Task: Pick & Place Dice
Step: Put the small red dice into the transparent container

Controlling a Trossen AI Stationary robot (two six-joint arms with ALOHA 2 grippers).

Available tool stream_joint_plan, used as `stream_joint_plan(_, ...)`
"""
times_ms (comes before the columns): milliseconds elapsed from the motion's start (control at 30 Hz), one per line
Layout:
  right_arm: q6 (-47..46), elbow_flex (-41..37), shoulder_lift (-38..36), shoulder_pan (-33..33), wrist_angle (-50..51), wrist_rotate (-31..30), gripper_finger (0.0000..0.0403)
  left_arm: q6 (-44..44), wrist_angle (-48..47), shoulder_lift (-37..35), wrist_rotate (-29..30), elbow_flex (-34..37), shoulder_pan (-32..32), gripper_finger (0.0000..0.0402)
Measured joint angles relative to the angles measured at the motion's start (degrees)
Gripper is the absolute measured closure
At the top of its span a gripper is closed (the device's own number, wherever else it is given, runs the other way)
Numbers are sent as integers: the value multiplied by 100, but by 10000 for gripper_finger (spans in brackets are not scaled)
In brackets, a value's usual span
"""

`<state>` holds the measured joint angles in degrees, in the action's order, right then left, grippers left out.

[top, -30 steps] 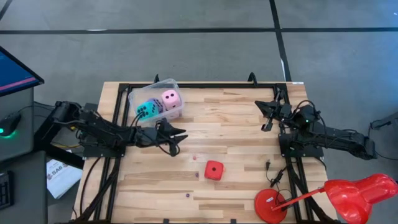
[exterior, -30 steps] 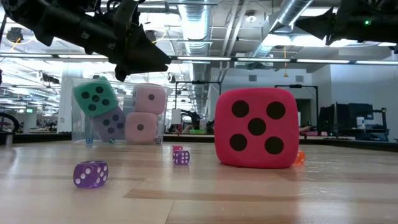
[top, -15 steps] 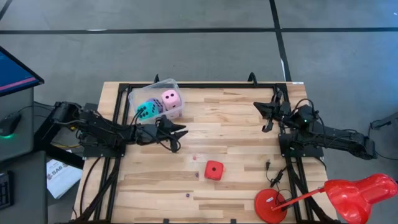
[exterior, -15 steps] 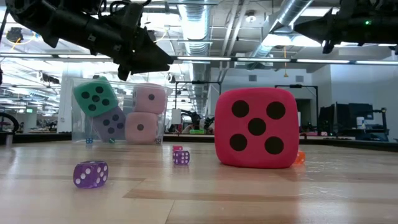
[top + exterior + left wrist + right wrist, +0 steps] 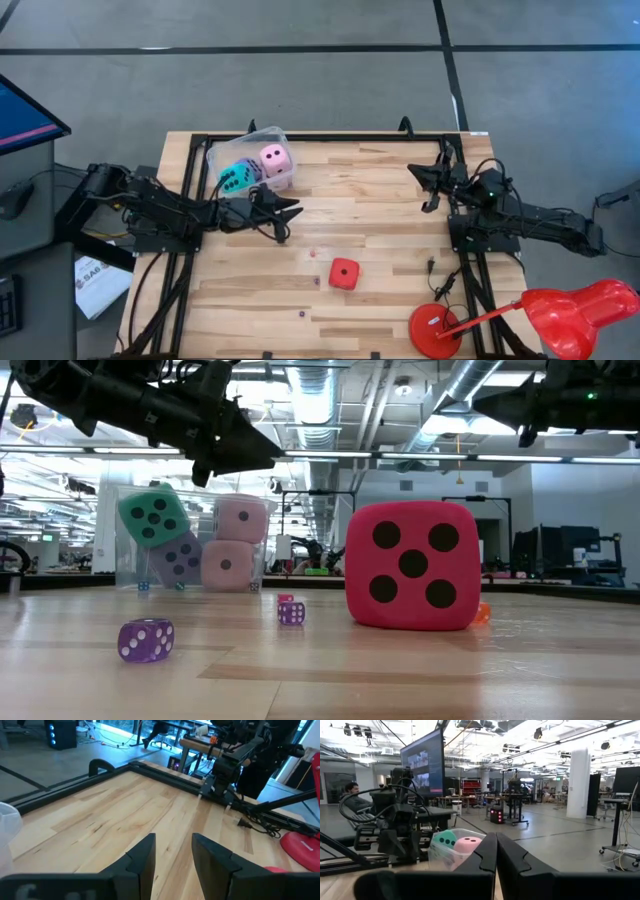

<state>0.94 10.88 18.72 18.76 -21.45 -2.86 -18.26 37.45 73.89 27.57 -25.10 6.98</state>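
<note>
Since the red die (image 5: 344, 273) is the only large die on the open desk (image 5: 380, 200), with just small dice around it, I judge it the one left to move. It looks like a soft, light foam cube with rounded corners, so it should give a little under a squeeze and slide if nudged. I would take it across two opposite flat faces, low enough that the rounded edges do not squirt it out. It is much wider than the gap my left tool now shows.

My left tool (image 5: 287, 212) hangs above the desk between that die and the tub (image 5: 250, 160), its arm stretched in low from the left edge and reaching toward the desk's middle. Its fingers (image 5: 142, 855) stand a little apart with nothing between them.

Farther back, the clear tub near the far left corner holds the cyan die (image 5: 236, 177), a pink die (image 5: 275, 158) and, in the low view, the violet-blue die (image 5: 180, 558) and a second pink die (image 5: 226, 565) beneath.

My right tool (image 5: 424, 178) waits raised at the far right side, fingers (image 5: 487, 855) pressed together and empty, arm folded back along the edge.
</note>
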Motion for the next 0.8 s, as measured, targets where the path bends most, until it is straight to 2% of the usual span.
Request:
stream_joint_plan(133, -544, 0, 0, 0, 69, 59, 403, -66, -15, 0, -12, 0, 2, 284)
stream_joint_plan(267, -657, 1, 2, 0, -184, 930, 403, -373, 27, 0, -333, 2, 39, 284)
stream_joint_plan(400, -653, 1, -2, -4, -542, 1689, 403, -291, 37, -1, -410, 2, 297, 284)
stream_joint_plan(600, -638, 1, 2, 0, -678, 1791, 403, -570, 413, 0, -350, -207, 730, 284)
stream_joint_plan(800, -643, 1, 2, 0, -796, 1789, 403, 313, 391, 34, -349, -749, 1190, 284)
